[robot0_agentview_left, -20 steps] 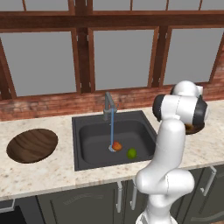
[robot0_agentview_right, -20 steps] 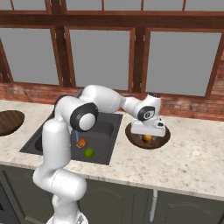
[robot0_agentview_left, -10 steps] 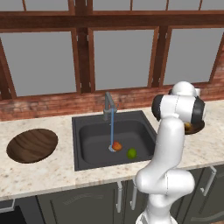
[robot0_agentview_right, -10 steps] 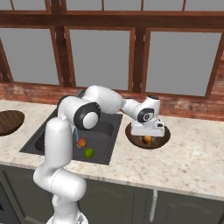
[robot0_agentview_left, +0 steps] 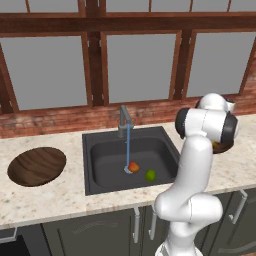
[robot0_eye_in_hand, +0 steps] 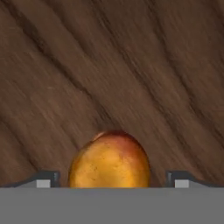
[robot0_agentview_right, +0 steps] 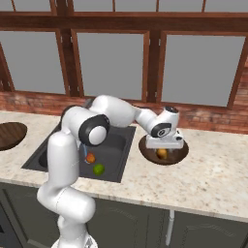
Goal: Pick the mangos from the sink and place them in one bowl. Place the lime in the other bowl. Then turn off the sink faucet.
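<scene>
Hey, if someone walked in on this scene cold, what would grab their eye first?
Probably the gripper hovering with open jaws over an orange-yellow mango lying in the wooden bowl right of the sink. Next, the thin stream running from the faucet onto the second mango, with the lime beside it.

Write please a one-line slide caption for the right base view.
Open gripper above an orange-yellow mango lying in the right wooden bowl; second mango and lime wait in the sink.
</scene>
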Tool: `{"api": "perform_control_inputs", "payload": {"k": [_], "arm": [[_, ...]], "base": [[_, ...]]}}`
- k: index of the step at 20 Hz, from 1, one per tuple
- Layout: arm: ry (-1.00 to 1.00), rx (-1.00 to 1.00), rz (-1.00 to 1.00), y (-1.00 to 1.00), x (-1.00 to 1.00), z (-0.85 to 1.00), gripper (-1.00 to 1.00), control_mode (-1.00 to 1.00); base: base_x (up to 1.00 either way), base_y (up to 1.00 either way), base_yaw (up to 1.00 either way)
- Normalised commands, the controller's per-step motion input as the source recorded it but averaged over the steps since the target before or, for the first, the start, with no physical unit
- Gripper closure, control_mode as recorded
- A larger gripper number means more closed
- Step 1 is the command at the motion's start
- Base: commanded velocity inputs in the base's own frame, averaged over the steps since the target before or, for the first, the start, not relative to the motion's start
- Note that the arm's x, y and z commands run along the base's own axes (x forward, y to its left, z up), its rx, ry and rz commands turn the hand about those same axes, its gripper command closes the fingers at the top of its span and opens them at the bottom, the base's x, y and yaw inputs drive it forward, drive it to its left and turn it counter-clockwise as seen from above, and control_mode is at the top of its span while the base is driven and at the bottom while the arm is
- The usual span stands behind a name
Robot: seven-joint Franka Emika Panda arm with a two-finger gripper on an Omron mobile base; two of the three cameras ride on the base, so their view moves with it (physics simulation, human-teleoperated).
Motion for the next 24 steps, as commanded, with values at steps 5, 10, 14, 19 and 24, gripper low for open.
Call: {"api": "perform_control_inputs", "payload": {"k": [5, 10, 14, 19, 24], "arm": [[-0.26, 0.00, 0.00, 0.08, -0.04, 0.47, -1.00, -1.00], [-0.31, 0.00, 0.00, 0.21, -0.27, 0.87, -1.00, -1.00], [-0.24, 0.00, -0.01, 0.34, -0.36, 0.93, -1.00, -1.00], [-0.13, 0.00, -0.03, 0.40, -0.42, 0.75, -1.00, -1.00], [-0.03, 0.00, -0.01, 0.53, -0.40, 0.52, -1.00, -1.00]], "base": [[0.00, 0.00, 0.00], [0.00, 0.00, 0.00], [0.00, 0.00, 0.00], [0.00, 0.00, 0.00], [0.00, 0.00, 0.00]]}}
